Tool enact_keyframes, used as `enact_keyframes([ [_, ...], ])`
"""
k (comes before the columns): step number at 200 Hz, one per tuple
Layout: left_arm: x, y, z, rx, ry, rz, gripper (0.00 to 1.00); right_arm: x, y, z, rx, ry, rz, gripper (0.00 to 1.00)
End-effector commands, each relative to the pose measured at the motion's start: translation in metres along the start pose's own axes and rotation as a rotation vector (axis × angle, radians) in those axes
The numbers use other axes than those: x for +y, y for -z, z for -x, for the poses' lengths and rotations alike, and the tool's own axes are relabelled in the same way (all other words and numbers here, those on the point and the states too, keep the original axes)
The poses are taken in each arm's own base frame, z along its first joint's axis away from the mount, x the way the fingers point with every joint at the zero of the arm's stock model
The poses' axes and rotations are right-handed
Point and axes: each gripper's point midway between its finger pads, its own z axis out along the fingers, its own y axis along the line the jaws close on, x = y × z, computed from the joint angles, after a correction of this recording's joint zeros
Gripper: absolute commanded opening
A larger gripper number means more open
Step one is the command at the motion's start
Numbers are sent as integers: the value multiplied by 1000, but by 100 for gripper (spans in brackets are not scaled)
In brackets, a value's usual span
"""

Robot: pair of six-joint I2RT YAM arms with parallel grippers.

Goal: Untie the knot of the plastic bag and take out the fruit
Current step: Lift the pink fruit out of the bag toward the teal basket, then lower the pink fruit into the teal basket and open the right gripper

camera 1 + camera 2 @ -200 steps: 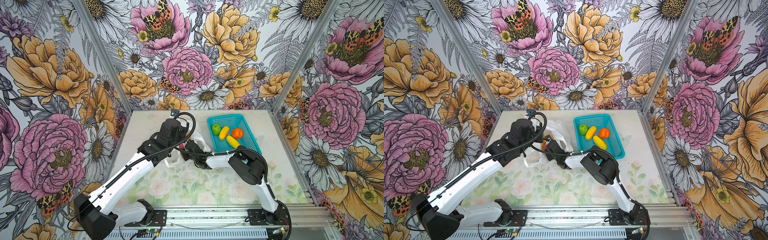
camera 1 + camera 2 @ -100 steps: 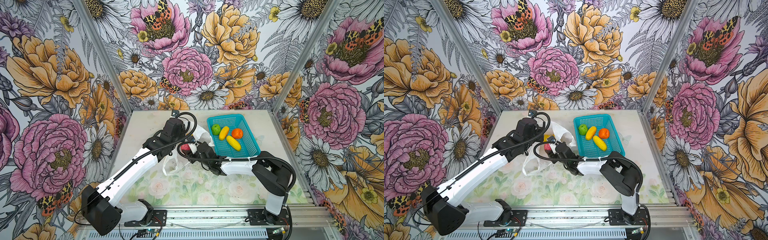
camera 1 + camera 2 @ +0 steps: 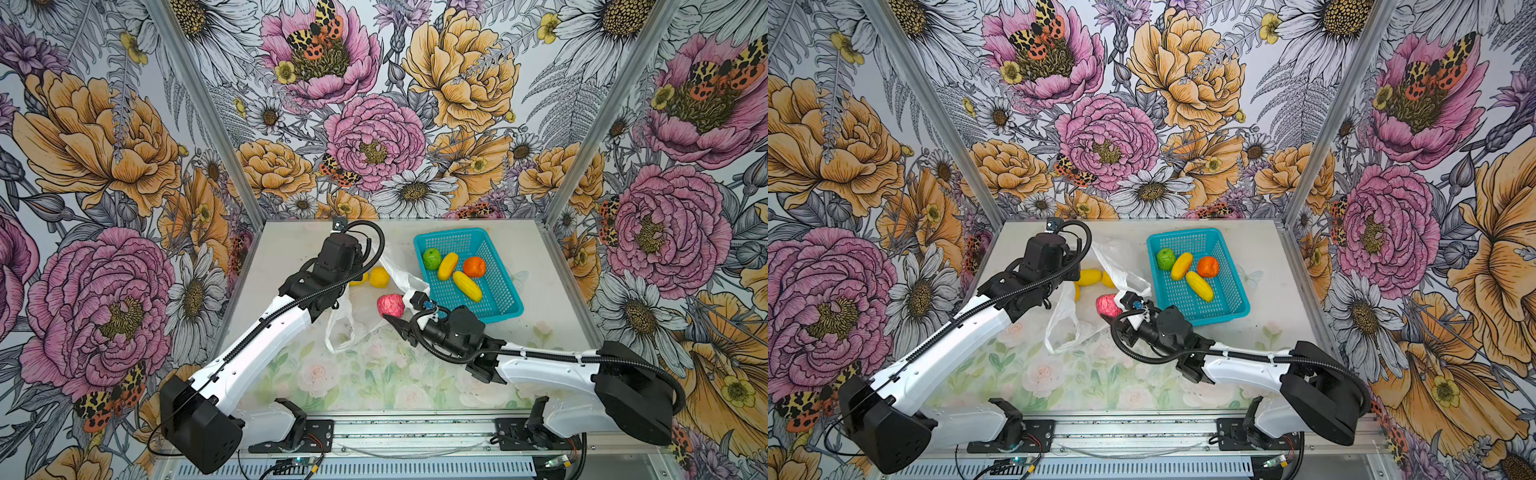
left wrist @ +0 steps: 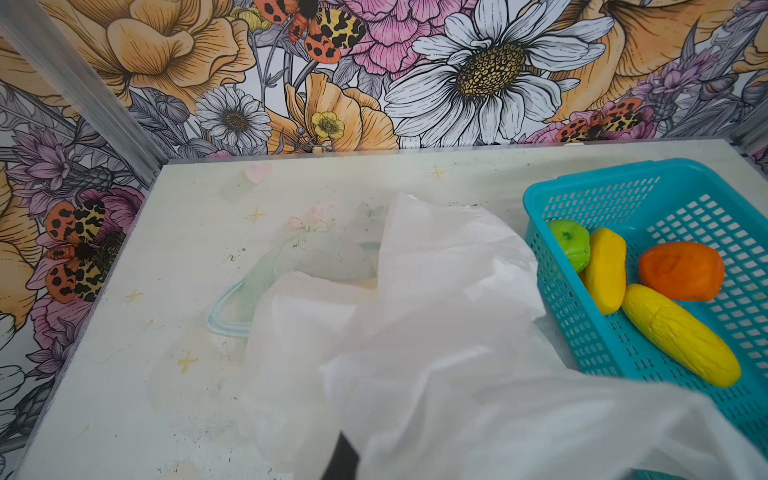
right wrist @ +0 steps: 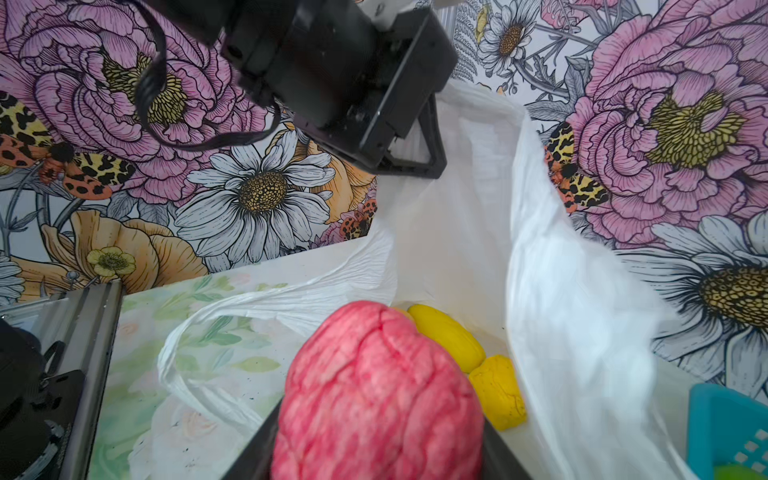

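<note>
Pink-red ball [image 5: 374,374] is clamped across its middle by the right end effector [image 5: 374,455] — light, probably firm; the flimsy plastic bag [image 5: 561,291] is pinched by the left end effector [image 5: 415,166].

table [image 3: 561,257] | back right: basket [image 3: 446,240], four fruits [image 3: 467,286] inside | just left of basket: bag [image 3: 409,282], handle loop [image 3: 338,332] trailing toward front | inside bag, at back: small fruits [image 3: 379,277], two or perhaps three, partly hidden | before them, at bag mouth: lone fruit [image 3: 390,305]
</note>
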Motion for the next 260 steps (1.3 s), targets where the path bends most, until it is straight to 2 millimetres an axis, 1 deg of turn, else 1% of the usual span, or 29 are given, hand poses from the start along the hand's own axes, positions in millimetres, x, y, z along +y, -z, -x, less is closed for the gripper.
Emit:
enact_keyframes([
  [1, 4, 9, 12, -34, 18, 4, 0, -7, 18, 33, -119, 50, -35, 23],
  [5, 5, 10, 13, -38, 21, 7, 0, -12, 22, 37, -127, 55, -66, 23],
  [15, 8, 12, 14, -48, 28, 10, 0, -24, 28, 38, -122, 59, -133, 21],
  [16, 8, 13, 14, -49, 29, 10, 0, -28, 29, 38, -120, 58, -157, 20],
  [18, 8, 13, 14, -49, 28, 11, 0, -30, 30, 38, -119, 59, -167, 20],
  [41, 6, 9, 10, -38, 32, 7, 0, -69, 50, 33, -106, 53, -365, 15],
  [61, 3, 5, 9, -26, 21, 5, 0, -105, 70, 29, -113, 3, -497, 14],
  [73, 3, 4, 8, -22, 17, 8, 0, -126, 81, 27, -131, -60, -558, 14],
  [74, 3, 5, 8, -23, 17, 8, 0, -126, 82, 26, -130, -66, -559, 14],
  [76, 4, 5, 9, -24, 17, 9, 0, -135, 86, 24, -132, -75, -585, 14],
  [78, 4, 6, 9, -25, 17, 8, 0, -140, 88, 23, -135, -87, -597, 14],
  [96, 6, 12, 13, -41, 25, 5, 0, -170, 100, 11, -134, -177, -677, 14],
  [113, 9, 17, 16, -59, 38, 5, 0, -191, 104, -3, -120, -241, -729, 13],
  [128, 9, 17, 15, -63, 45, 2, 0, -206, 106, -21, -89, -284, -775, 13],
  [149, 5, 14, 13, -51, 41, -12, 0, -223, 102, -45, -45, -336, -807, 13],
  [171, 3, 12, 12, -45, 31, -9, 0, -234, 87, -64, 3, -384, -795, 13],
  [207, 5, 17, 16, -60, 34, -12, 0, -245, 53, -100, 89, -447, -758, 12],
  [213, 6, 18, 17, -63, 39, -12, 0, -247, 49, -108, 108, -459, -760, 12],
  [240, 5, 20, 16, -64, 41, -19, 0, -257, 37, -141, 168, -512, -772, 15],
  [260, 5, 20, 16, -64, 42, -19, 0, -262, 29, -157, 188, -563, -750, 17],
])
